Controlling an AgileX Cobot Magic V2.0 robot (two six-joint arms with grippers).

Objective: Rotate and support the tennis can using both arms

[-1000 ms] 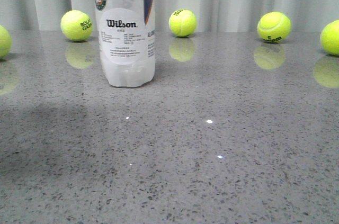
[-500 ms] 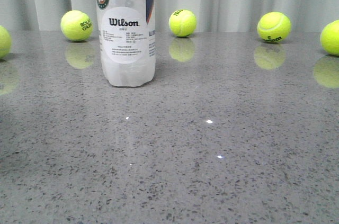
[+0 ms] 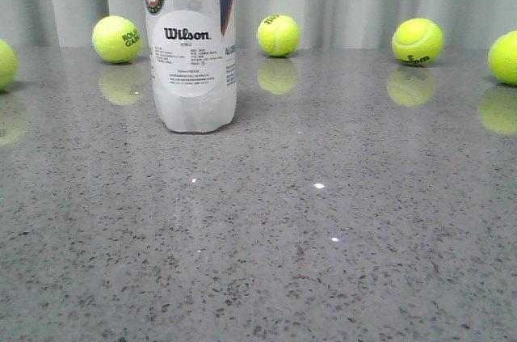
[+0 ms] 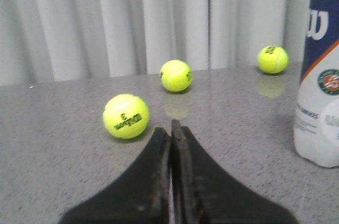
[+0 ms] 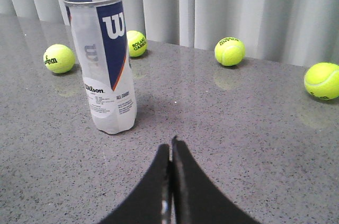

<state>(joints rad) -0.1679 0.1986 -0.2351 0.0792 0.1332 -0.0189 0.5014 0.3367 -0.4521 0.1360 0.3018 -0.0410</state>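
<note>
Right wrist view: the can (image 5: 103, 60) stands upright and free, both the left gripper (image 4: 170, 128) and right gripper (image 5: 171, 147) pinched closed, away from it. A closed-finger nudge could topple it.

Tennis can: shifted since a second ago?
Barely: the tennis can rocked slightly rightward, then back toward the left tennis ball; its label sits higher.
</note>
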